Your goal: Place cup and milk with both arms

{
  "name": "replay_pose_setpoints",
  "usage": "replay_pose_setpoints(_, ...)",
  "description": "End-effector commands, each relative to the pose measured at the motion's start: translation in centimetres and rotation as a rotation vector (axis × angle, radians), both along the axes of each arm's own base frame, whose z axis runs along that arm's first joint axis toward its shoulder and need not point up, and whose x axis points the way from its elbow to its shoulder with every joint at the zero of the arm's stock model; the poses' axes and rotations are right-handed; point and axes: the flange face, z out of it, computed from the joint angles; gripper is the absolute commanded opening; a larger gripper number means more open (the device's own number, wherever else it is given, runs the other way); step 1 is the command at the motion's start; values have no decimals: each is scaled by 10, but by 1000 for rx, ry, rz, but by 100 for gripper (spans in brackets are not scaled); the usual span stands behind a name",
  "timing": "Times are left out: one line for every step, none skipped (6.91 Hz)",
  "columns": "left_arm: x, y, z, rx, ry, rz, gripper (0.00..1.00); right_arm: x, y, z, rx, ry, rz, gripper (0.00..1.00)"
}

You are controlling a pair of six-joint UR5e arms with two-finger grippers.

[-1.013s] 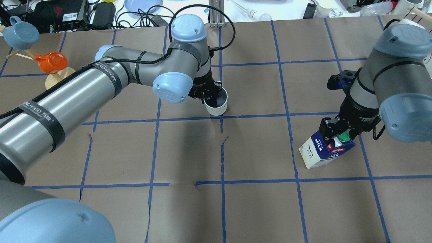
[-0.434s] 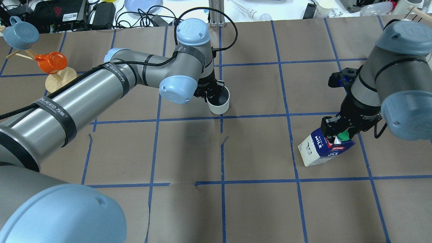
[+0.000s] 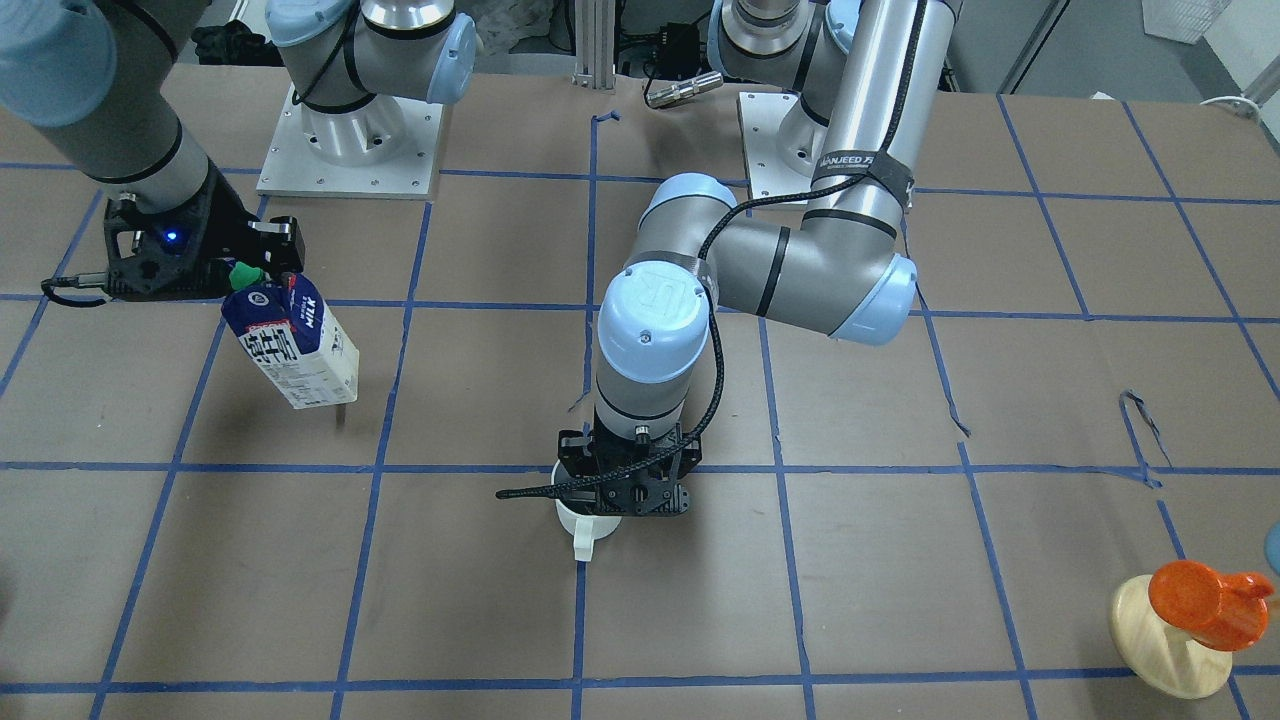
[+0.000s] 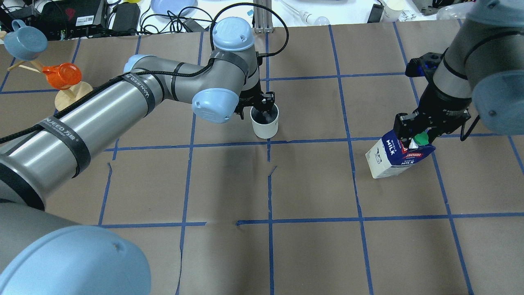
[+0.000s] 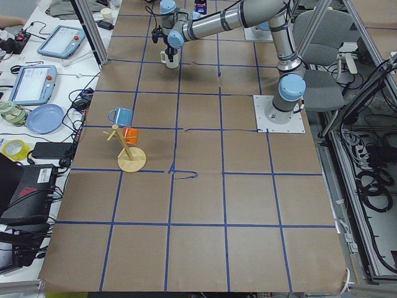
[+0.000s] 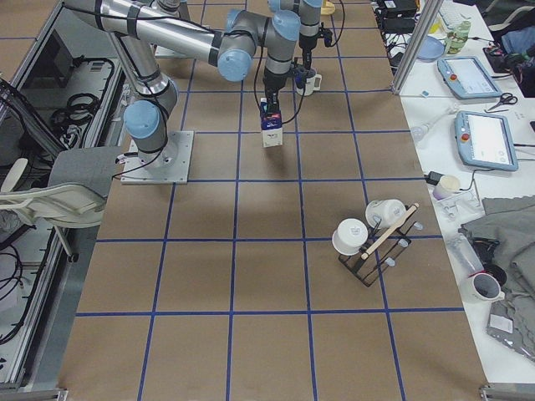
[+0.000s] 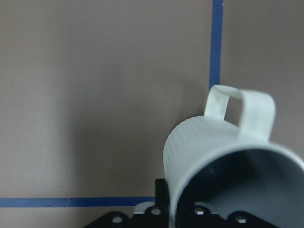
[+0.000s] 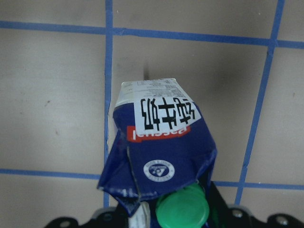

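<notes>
- Left end of the bench (image 4: pixel 311 184): a wooden stand (image 4: pixel 73 95) is carrying an orange cup (image 4: pixel 61 76), well apart from the work.
- Middle of the bench: the left fingers (image 4: pixel 262 108) are letting go of the wall of the white cup (image 4: pixel 265 128), with one finger inside the dark bowl and the other outside.
  - The cup is below them, long axis upright and mouth up. Its handle is pointing toward the operators' edge, away from the fingers.
  - Whether its base is touching the bench cannot be told.
- Toward the right end: the right fingers (image 4: pixel 414 135) are clamping the folded top ridge of the milk carton (image 4: pixel 393 157), just beside its green cap.
  - The carton is hanging beneath them, seemingly just off the surface.
  - Its long axis is leaning a little, with the base swinging toward the middle of the bench.
  - Judgement: the base is probably needing to be levelled before release, or the carton is risking a topple.
- Surface and room: flat brown paper is covering the bench under a blue tape grid. Cup and carton are sitting well apart. Each arm is working its own half, with bare squares lying around both.
</notes>
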Motion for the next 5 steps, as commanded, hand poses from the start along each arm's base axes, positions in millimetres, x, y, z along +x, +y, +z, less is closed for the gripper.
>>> replay_pose_setpoints(49, -3, 43, -9, -6, 24, 100, 6, -54, 17, -11, 11, -43, 43)
replay_pose_setpoints(107, -10, 69, 27, 0, 10, 100, 24, -83, 16, -20, 20, -53, 43)
replay_pose_setpoints(152, -4, 109, 45, -7, -55, 100, 42, -113, 11, -24, 26, -67, 44)
replay_pose_setpoints(177, 12, 147, 20, -15, -112, 100, 65, -132, 8, -33, 28, -74, 45)
replay_pose_setpoints(190, 22, 179, -30, -12, -121, 100, 88, -143, -7, -19, 20, -91, 46)
